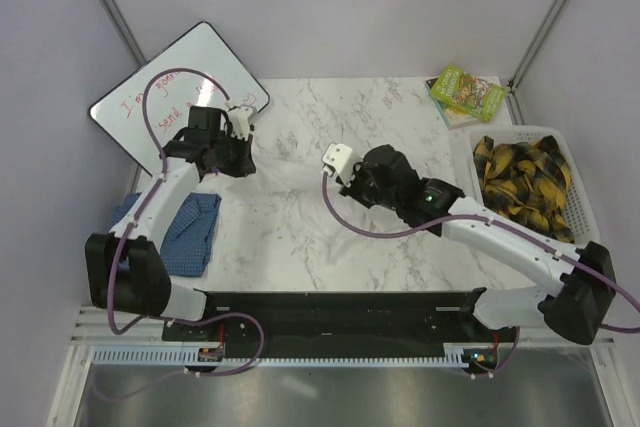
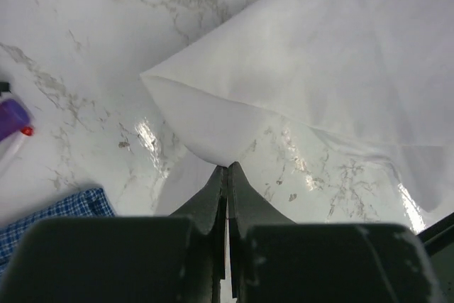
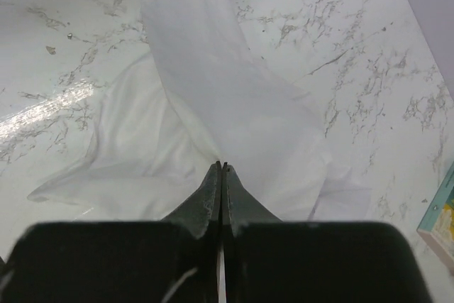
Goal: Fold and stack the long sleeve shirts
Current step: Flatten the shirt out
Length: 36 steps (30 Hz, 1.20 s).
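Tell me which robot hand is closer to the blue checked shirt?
Left. The left gripper is just past the blue checked shirt, on its side of the table. The right gripper is farther off, over the table's middle. Both pinch the white shirt.

The bench (image 1: 300, 237) was white marble with grey veins. A white shirt (image 3: 213, 90) lay across its middle, partly flat on the stone and partly raised in folds. A blue checked shirt (image 1: 190, 232) lay folded at the near left edge. A whiteboard (image 1: 180, 82) with red writing sat at the far left corner, and a green box (image 1: 465, 92) at the far right. A white basket (image 1: 515, 132) of yellow and black cloth (image 1: 520, 182) stood along the right side.
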Tool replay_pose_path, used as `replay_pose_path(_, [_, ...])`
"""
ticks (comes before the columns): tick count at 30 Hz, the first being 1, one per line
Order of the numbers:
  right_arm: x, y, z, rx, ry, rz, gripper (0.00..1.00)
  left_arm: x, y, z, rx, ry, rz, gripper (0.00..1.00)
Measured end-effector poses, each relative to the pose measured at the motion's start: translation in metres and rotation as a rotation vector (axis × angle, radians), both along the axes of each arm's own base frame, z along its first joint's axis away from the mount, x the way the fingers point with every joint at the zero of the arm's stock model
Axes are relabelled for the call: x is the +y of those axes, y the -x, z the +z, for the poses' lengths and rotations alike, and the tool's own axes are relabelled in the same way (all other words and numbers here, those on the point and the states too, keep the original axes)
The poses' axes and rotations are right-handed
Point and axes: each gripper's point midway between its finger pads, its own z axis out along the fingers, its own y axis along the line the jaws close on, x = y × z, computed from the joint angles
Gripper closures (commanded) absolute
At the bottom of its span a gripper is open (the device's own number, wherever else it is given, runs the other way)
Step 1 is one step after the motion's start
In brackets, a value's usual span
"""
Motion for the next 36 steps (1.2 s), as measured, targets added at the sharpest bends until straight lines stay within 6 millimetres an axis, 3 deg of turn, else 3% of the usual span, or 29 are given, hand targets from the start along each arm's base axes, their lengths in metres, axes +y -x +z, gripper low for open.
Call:
replay_pose_path(4, [-0.026, 0.001, 0.021, 0.019, -0.062, -0.007, 1.00, -0.013, -0.009, 0.062, -0.171, 0.027, -0.059, 0.98])
replay_pose_path(6, [-0.040, 0.003, 0.034, 0.013, -0.100, -0.010, 1.00, -0.033, -0.027, 0.097, -0.260, 0.032, -0.116, 0.98])
replay_pose_path(9, [-0.064, 0.011, 0.059, -0.012, -0.166, -0.016, 1.00, -0.083, -0.067, 0.142, -0.381, 0.046, -0.220, 0.98])
replay_pose_path(13, [-0.090, 0.015, 0.091, -0.080, -0.236, -0.056, 1.00, -0.170, -0.145, 0.186, -0.545, 0.109, -0.311, 0.98])
replay_pose_path(16, [-0.106, 0.007, 0.113, -0.123, -0.267, -0.109, 1.00, -0.213, -0.188, 0.175, -0.582, 0.149, -0.325, 0.54])
replay_pose_path(17, [-0.111, 0.002, 0.118, -0.134, -0.273, -0.136, 1.00, -0.218, -0.195, 0.161, -0.559, 0.151, -0.315, 0.02])
replay_pose_path(19, [-0.123, -0.010, 0.125, -0.146, -0.287, -0.199, 1.00, -0.216, -0.197, 0.131, -0.477, 0.144, -0.293, 0.00])
replay_pose_path(21, [-0.135, -0.026, 0.131, -0.150, -0.305, -0.270, 1.00, -0.204, -0.188, 0.099, -0.379, 0.148, -0.280, 0.01])
replay_pose_path(23, [-0.148, -0.045, 0.137, -0.153, -0.335, -0.348, 1.00, -0.174, -0.153, 0.060, -0.241, 0.123, -0.266, 0.00])
replay_pose_path(26, [-0.166, -0.069, 0.140, -0.147, -0.381, -0.454, 1.00, -0.112, -0.062, 0.025, -0.080, 0.099, -0.240, 0.01])
replay_pose_path(28, [-0.175, -0.082, 0.141, -0.139, -0.412, -0.508, 1.00, -0.090, -0.011, 0.033, -0.092, 0.102, -0.263, 0.01])
replay_pose_path(30, [-0.182, -0.091, 0.140, -0.131, -0.438, -0.547, 1.00, -0.091, 0.037, 0.051, -0.145, 0.115, -0.352, 0.01])
replay_pose_path(32, [-0.187, -0.096, 0.142, -0.129, -0.463, -0.572, 1.00, -0.114, 0.087, 0.069, -0.237, 0.127, -0.512, 0.01])
replay_pose_path(34, [-0.191, -0.099, 0.146, -0.134, -0.489, -0.592, 1.00, -0.137, 0.127, 0.066, -0.261, 0.138, -0.661, 0.03])
replay_pose_path(36, [-0.191, -0.100, 0.152, -0.145, -0.511, -0.596, 1.00, -0.154, 0.160, 0.041, -0.218, 0.108, -0.775, 0.03])
